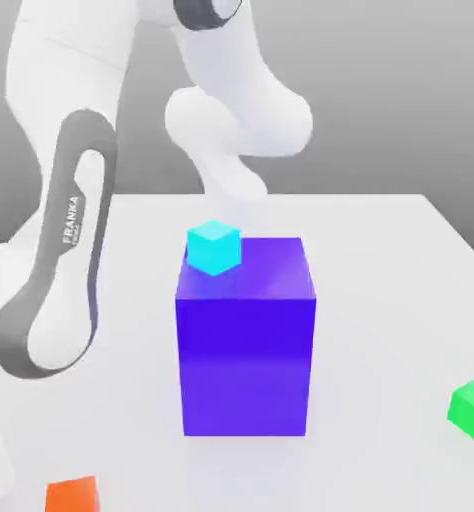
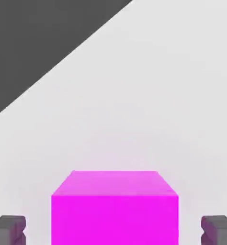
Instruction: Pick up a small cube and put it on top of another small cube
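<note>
The small cube point(image 2: 114, 210) is bright magenta and rests on the white table point(image 2: 149, 105), close under the hand camera. My gripper point(image 2: 114, 230) straddles it. One grey fingertip point(image 2: 9, 228) stands on one side of the cube and the other fingertip on the opposite side. A clear gap of table shows between each fingertip and the cube, so the jaws stand open and touch nothing. In the exterior view the white arm point(image 1: 236, 120) reaches down to the left of the big blue-purple block point(image 1: 246, 340).
A cyan cube point(image 1: 214, 247) shows at the big block's top corner on the exterior view's left. An orange cube point(image 1: 73, 495) lies at the near left, a green cube point(image 1: 472, 408) at the near right. The table's edge point(image 2: 62, 62) runs diagonally beyond the magenta cube.
</note>
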Controlling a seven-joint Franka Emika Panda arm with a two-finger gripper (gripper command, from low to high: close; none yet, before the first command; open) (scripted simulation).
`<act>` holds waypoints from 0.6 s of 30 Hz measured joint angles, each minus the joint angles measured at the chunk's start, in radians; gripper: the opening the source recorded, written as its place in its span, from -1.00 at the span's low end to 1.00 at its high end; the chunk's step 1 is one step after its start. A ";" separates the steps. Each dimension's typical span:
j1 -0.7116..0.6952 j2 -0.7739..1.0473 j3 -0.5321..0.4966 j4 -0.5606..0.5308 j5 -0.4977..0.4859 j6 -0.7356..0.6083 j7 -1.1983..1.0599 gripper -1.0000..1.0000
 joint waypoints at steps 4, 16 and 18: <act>0.000 0.000 0.000 0.000 0.001 0.000 0.000 -1.00; 0.251 -0.235 0.111 -0.134 -0.146 -0.099 0.009 -1.00; 0.303 -0.263 0.151 -0.164 -0.168 -0.095 0.001 -1.00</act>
